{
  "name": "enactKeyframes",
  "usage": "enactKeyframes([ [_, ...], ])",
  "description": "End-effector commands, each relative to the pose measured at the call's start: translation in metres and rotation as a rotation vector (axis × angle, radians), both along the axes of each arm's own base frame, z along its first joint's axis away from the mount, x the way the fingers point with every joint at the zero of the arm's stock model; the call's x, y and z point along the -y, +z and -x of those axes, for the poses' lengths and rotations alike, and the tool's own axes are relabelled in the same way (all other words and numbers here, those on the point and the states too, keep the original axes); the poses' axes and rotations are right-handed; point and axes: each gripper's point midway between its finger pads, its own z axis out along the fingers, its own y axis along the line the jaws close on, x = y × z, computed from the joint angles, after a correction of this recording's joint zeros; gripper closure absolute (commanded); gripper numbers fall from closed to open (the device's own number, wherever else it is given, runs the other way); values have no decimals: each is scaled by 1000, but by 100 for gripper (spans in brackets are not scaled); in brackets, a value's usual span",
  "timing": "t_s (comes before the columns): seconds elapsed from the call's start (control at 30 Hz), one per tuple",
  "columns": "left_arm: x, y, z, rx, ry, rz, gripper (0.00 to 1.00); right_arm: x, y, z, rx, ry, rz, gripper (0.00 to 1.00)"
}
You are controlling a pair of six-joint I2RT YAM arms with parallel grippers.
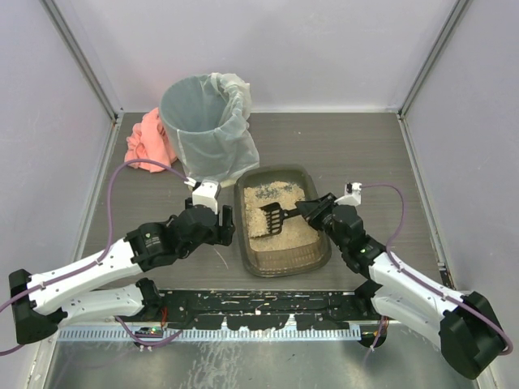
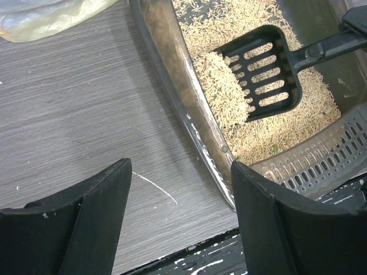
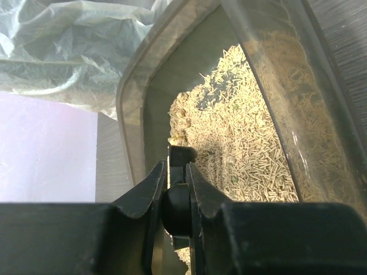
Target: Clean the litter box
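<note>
The litter box (image 1: 284, 261), a shallow dark tray of beige pellets, lies mid-table. A black slotted scoop (image 1: 272, 217) rests in it with a heap of litter on its blade (image 2: 221, 86). My right gripper (image 1: 315, 209) is shut on the scoop's handle (image 3: 182, 154) from the tray's right side, above the litter. My left gripper (image 1: 225, 225) stands open just left of the tray. In its wrist view the gripper (image 2: 179, 166) spans bare table and the tray's left rim (image 2: 172, 63), holding nothing.
A round grey bin (image 1: 203, 113) with a clear liner (image 3: 69, 51) stands behind the tray to the left, a pink cloth (image 1: 146, 142) beside it. A perforated grey panel (image 2: 321, 160) sits at the tray's near end. A black mounting rail (image 1: 259, 312) runs along the near table edge.
</note>
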Motion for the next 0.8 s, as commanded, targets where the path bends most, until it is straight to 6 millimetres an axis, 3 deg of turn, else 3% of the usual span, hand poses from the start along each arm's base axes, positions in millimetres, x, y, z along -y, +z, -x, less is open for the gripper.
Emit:
enactKeyframes([
  [0.0,-2,8,-3,30,14,15,29,5,34,-6,80,-41,-96,99],
  [0.47,-4,9,-3,37,11,13,29,35,50,-8,99,-70,-100,99],
  [0.77,-7,11,-1,42,9,11,28,52,67,-17,120,-7,-210,100],
])
